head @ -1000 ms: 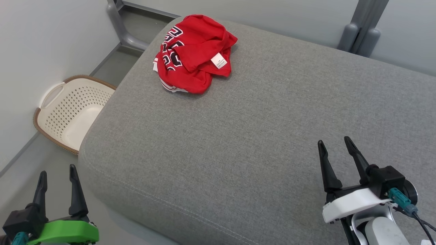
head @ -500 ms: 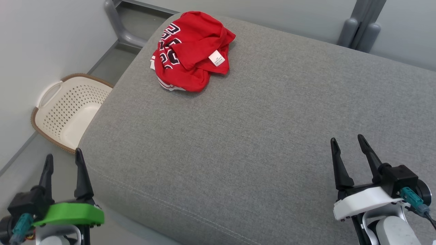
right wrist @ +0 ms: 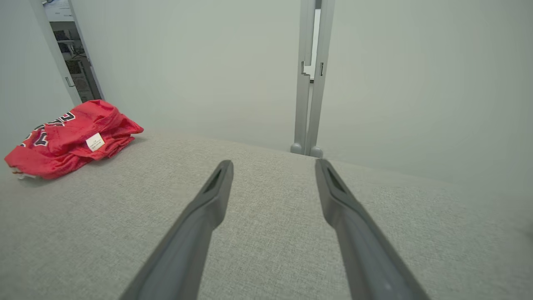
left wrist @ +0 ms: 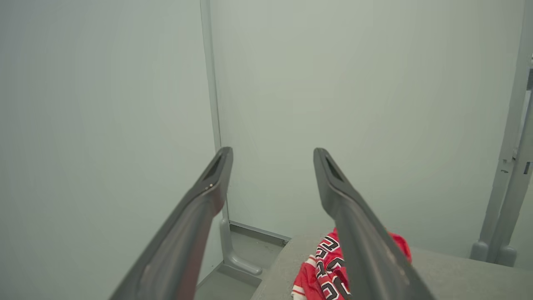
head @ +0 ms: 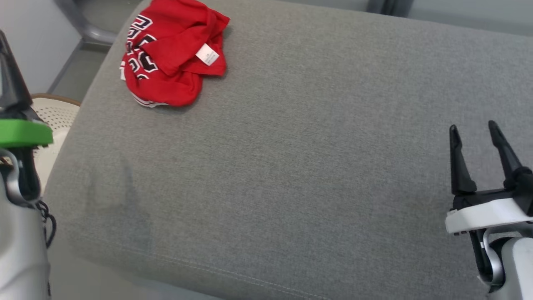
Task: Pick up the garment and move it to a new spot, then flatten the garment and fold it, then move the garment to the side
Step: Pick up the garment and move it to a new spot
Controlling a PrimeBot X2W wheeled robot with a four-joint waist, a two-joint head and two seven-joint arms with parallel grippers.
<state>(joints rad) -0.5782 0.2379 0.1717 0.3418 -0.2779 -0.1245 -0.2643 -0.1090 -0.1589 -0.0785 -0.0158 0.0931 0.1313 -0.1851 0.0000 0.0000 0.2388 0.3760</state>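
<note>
**Left arm up, reach for the garment starting**

Head camera has swung and the left gripper (left wrist: 272, 154) has risen, fingers apart and empty. The right gripper (head: 472, 125) waits low at the cushion's (head: 291, 175) near right, also spread. The garment (head: 166, 62) lies crumpled at the far left corner, untouched. The pick-up looks barely begun. Next, the left gripper should go forward, drop onto the heap and pinch a fold.
</note>
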